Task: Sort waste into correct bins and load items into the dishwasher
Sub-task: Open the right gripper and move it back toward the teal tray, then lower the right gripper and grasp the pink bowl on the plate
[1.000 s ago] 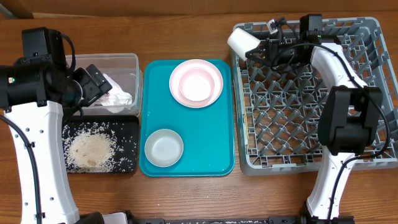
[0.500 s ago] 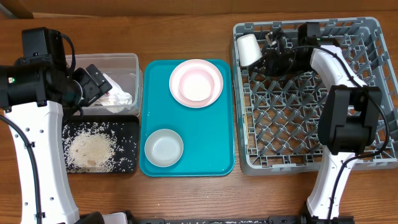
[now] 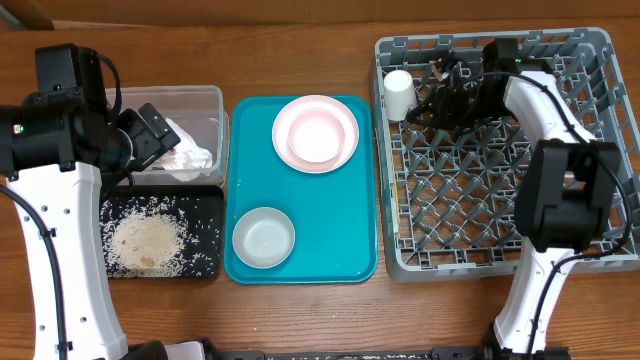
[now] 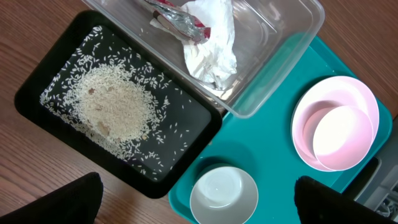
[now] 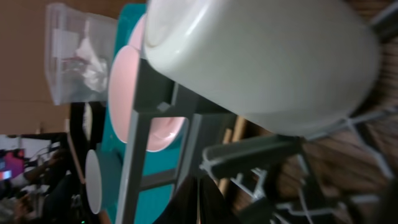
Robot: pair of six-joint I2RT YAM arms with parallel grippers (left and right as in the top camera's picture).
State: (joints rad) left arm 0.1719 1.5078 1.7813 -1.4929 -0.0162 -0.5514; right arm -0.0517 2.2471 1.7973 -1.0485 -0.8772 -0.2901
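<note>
A small white cup (image 3: 399, 93) (image 5: 261, 56) stands in the far left corner of the grey dishwasher rack (image 3: 480, 200). My right gripper (image 3: 428, 100) (image 5: 199, 199) is just beside the cup, shut, with nothing visible between its fingers. My left gripper (image 3: 152, 130) (image 4: 205, 199) hangs open high over the bins. The clear tub (image 3: 215, 100) holds a crumpled napkin (image 4: 211, 43) and a red wrapper (image 4: 180, 22). Rice (image 4: 115, 109) lies in the black tray (image 3: 205, 205). A pink plate (image 3: 281, 135) carrying a bowl (image 4: 342, 137) and a pale bowl (image 3: 264, 238) (image 4: 224, 196) sit on the teal tray (image 3: 340, 215).
The teal tray lies between the bins on the left and the rack on the right. The rack's upright pegs and lattice walls surround my right gripper. Bare wooden table (image 3: 300, 50) runs along the far side and the front edge.
The cup, held tilted above the rack's corner a second ago, now stands in that corner. My right gripper came down and drew slightly right. The left arm has not moved.
</note>
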